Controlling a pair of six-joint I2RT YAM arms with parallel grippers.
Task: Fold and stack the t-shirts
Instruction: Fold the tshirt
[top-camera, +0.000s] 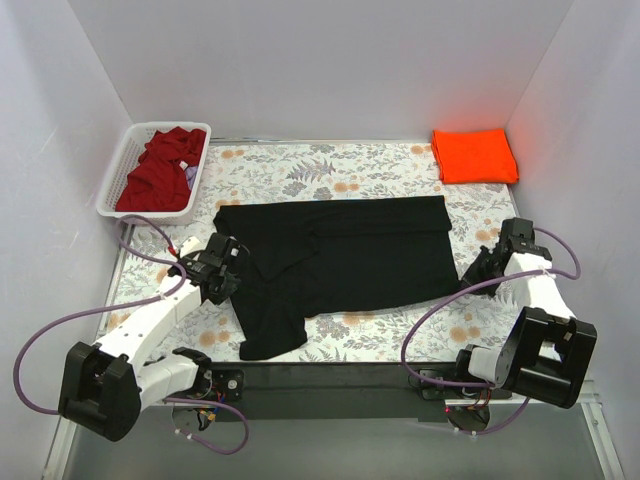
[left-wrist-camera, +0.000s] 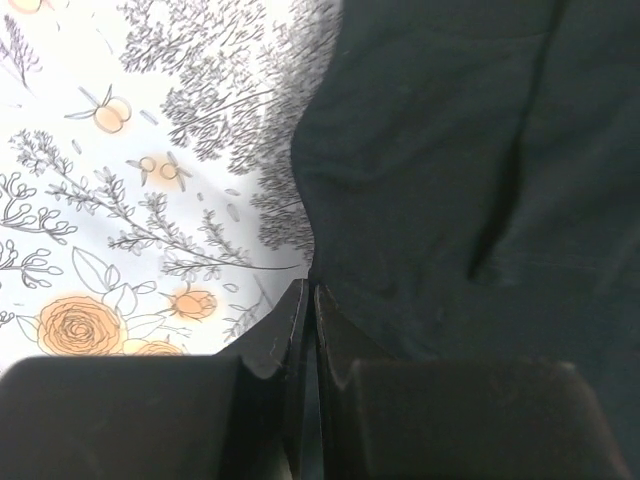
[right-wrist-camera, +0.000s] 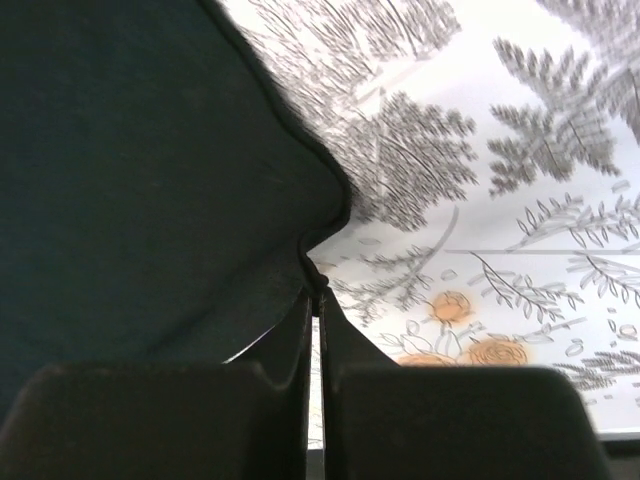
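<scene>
as the black t-shirt (top-camera: 340, 255) lies: flat in the middle, partly folded
left gripper (left-wrist-camera: 309, 292): pinching its left edge
right gripper (right-wrist-camera: 315, 296): pinching its right corner
step: the next fold, probably
next move: lift both sides together

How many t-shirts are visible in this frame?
3. A black t-shirt spread in the middle, an orange t-shirt folded at the far right corner, and a dark red t-shirt bunched in the white basket far left; more could lie beneath it.
</scene>
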